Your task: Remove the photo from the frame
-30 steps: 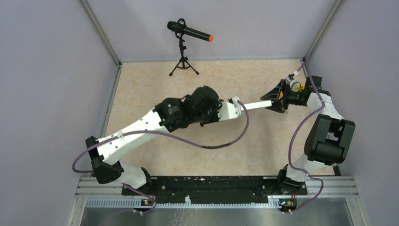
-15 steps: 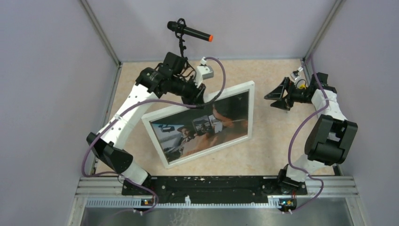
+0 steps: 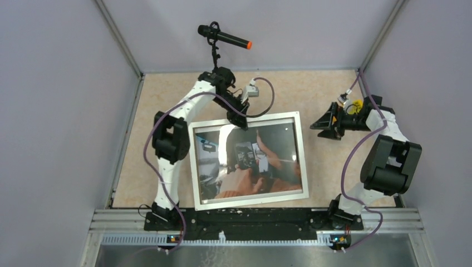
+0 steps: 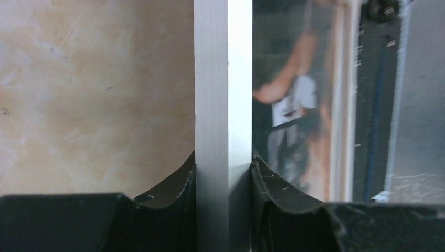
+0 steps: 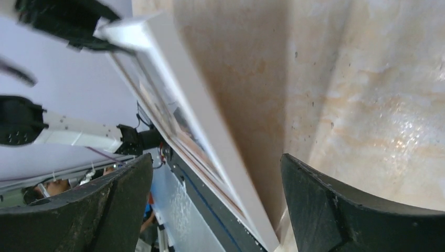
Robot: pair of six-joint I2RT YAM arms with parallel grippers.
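Top external view: the large rectangular white-rimmed picture frame (image 3: pixel 253 201) lies over the mottled beige worktop (image 3: pixel 167 100) near the arm bases, picture side up. The grey-blue and orange-tan photo (image 3: pixel 250 161) is seated inside it. The left end effector (image 3: pixel 239 119) is clamped on the far rim. The right end effector (image 3: pixel 328 123) stands wide open, apart from the right edge. Risk: a single-edge grip may let the frame pivot, slip and drop.

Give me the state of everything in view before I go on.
frame: tilted, far rim lifted, picture side up.
photo: inside the frame, not yet taken out.
left gripper: shut on the frame's far rim.
right gripper: open, empty, apart from the frame's right side.
microphone: on its tripod at the back.
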